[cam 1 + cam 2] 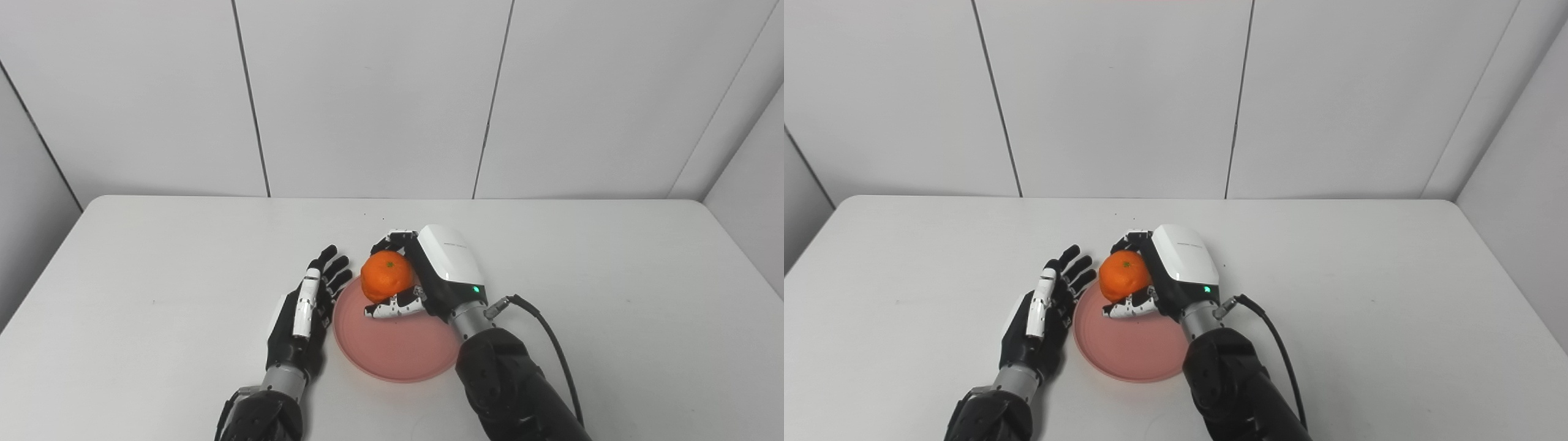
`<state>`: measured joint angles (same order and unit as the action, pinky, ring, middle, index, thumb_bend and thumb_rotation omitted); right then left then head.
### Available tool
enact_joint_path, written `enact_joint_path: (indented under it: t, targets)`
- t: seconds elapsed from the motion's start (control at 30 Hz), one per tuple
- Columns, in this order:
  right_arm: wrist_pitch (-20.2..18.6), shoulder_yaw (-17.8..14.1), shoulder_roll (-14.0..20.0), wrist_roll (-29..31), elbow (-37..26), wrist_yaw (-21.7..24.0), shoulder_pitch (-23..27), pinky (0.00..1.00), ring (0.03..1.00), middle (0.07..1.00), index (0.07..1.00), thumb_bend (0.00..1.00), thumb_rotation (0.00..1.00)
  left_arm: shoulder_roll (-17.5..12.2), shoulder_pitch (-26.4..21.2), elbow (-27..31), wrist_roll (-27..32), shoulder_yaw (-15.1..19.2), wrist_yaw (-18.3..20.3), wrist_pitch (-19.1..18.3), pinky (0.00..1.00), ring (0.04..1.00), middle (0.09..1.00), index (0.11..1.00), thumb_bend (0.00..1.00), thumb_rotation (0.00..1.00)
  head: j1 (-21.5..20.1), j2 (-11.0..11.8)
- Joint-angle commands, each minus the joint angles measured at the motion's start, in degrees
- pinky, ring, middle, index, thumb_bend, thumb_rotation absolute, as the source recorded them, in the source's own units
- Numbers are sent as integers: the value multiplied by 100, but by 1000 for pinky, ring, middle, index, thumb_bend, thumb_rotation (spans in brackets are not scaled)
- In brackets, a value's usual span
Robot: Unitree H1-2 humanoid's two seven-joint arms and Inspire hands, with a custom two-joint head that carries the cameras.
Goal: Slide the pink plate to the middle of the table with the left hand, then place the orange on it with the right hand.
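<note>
White table [153, 318], rounded corners, near edge cut off by the frame. Pink plate [392, 349] sits about mid-width, nearer the front edge than the back; sliding step looks done. Right hand [422, 275] hangs over the plate's far rim, fingers and thumb wrapped on the orange [386, 275], stem end up. Likely held from the side so it can be lowered straight onto the plate. Can't tell if the orange touches the plate yet; its underside is hidden by the thumb, looks slightly raised. Left hand [306, 312] lies just beside the plate's left rim, fingers spread and straight, holding nothing, probably parked or steadying; contact with the rim unclear. Right forearm covers the plate's near-right rim. Both arms cut off at the bottom.
</note>
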<state>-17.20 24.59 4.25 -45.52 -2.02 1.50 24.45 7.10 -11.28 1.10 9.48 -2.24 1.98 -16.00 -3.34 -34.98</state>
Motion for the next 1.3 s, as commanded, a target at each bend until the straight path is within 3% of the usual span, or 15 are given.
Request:
enact_joint_path:
  t: [0.0,0.17,0.23,0.3,0.63,0.9,1.17,1.27]
  targets:
    - [279,-7,3,-37,3,-112,129,203,301,477,489,527,0,94,-31,-51,-63,11,-93,19,893,910,915,907,386,1000,5,2]
    - [310,63,71,-81,238,-113,59,213,314,478,489,526,0,113,-46,-45,-103,-4,-164,2,888,913,919,908,383,1000,-12,-27]
    - [283,70,76,-69,271,-81,25,186,273,474,489,527,0,112,-45,-30,-98,-2,-159,-1,890,911,917,906,382,1000,-83,-45]
    - [264,85,81,-91,320,-79,10,162,242,363,491,516,94,97,-56,-28,-89,9,-135,-4,891,911,917,907,382,1000,-176,-55]
    - [350,107,101,-170,509,-291,-51,120,187,280,491,514,124,4,-57,-23,20,111,-37,-15,902,912,923,909,384,1000,-477,-66]
    - [547,119,164,-100,600,-409,-41,107,172,262,490,514,123,-38,-57,-21,21,105,-31,-6,892,904,915,904,386,1000,-531,-66]
    - [364,158,143,-236,570,-283,-26,128,200,306,492,517,134,-79,-50,-25,66,116,36,6,898,909,922,909,392,1000,-649,-62]
    - [276,142,117,-232,489,-143,-36,110,179,282,493,522,145,-88,-47,-28,81,137,63,16,897,911,924,910,389,1000,-673,-67]
